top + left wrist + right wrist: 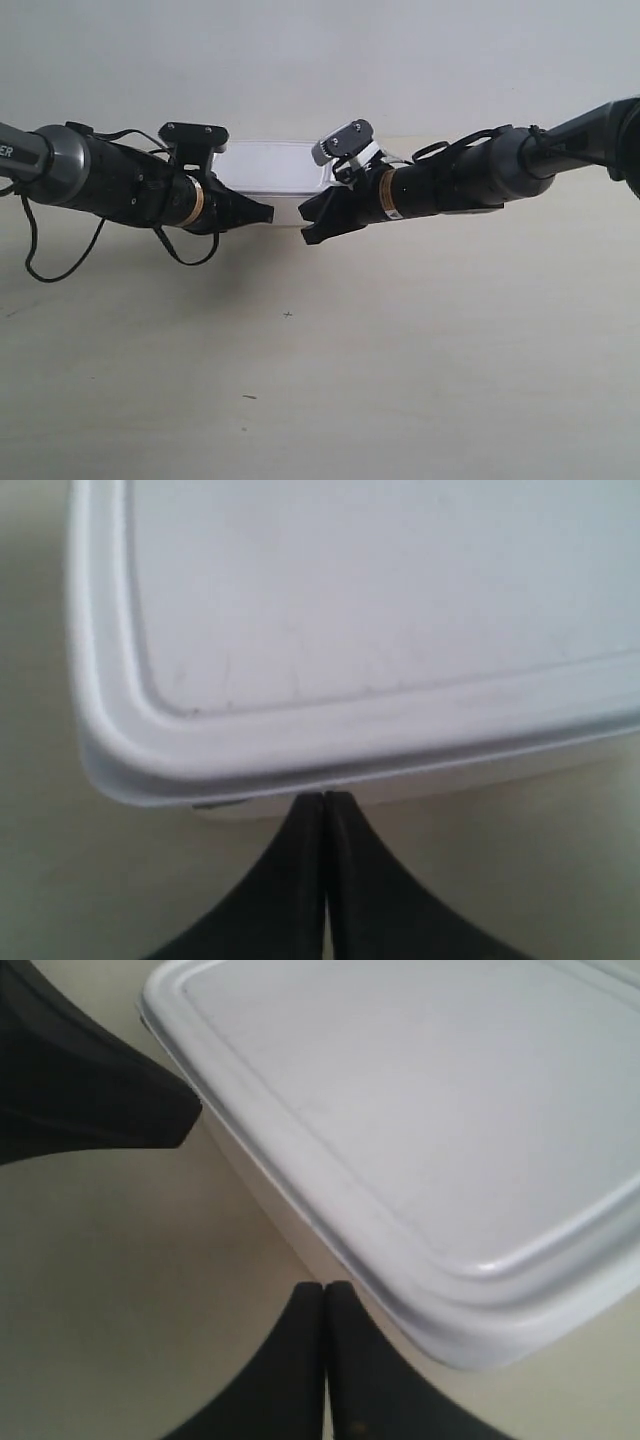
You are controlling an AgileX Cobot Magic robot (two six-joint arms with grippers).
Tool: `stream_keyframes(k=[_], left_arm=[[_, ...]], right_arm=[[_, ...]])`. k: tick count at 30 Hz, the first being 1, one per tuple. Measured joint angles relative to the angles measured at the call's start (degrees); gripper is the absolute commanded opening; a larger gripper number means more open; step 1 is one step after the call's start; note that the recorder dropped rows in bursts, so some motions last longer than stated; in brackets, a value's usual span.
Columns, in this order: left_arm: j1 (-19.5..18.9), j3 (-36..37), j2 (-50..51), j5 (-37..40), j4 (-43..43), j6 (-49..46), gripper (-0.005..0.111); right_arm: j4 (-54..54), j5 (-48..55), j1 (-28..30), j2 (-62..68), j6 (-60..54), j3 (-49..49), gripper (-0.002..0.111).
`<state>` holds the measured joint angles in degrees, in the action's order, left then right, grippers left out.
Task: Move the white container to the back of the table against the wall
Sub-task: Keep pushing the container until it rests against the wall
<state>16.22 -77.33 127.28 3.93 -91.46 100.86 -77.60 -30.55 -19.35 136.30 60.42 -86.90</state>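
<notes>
White container just beyond left tool

White letters "ER", cut off by the left edge of the frame, on the grey link of the arm at the exterior view's left; no other text legible

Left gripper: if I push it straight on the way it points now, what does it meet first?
The white container. The left gripper, jaws shut, points at the container's side wall just under its rim. The tips look at or almost on that wall; whether they touch cannot be told.
</notes>
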Motion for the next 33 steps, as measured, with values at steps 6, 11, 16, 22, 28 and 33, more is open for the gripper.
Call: stream_keyframes(k=[6, 11, 16, 22, 28, 33], left_arm=[[-0.2, -2.1, 1.1, 0.0, -0.3, 0.0, 0.0], [-1.3, -3.0, 1.6, 0.0, -0.4, 0.0, 0.0], [-2.7, -3.4, 2.0, -0.3, -0.5, 0.0, 0.0], [-3.0, -4.7, 3.4, -1.0, -0.6, 0.0, 0.0], [-3.0, -6.5, 5.1, -1.4, -0.8, 0.0, 0.0], [-3.0, -7.8, 5.6, -1.4, -1.7, 0.0, 0.0]], right_arm=[[-2.0, 0.7, 0.0, 0.2, -0.2, -1.1, 0.0], [-3.0, 0.7, 0.3, 0.3, -0.7, -1.9, 0.0], [-3.2, 0.5, 1.7, 0.8, -1.0, -2.3, 0.0], [-3.5, -0.1, 2.0, 1.6, -1.8, -3.1, 0.0], [-5.1, -1.5, 2.0, 3.7, -1.0, -5.7, 0.0], [-7.3, -1.6, 2.0, 4.4, 0.2, -8.3, 0.0]])
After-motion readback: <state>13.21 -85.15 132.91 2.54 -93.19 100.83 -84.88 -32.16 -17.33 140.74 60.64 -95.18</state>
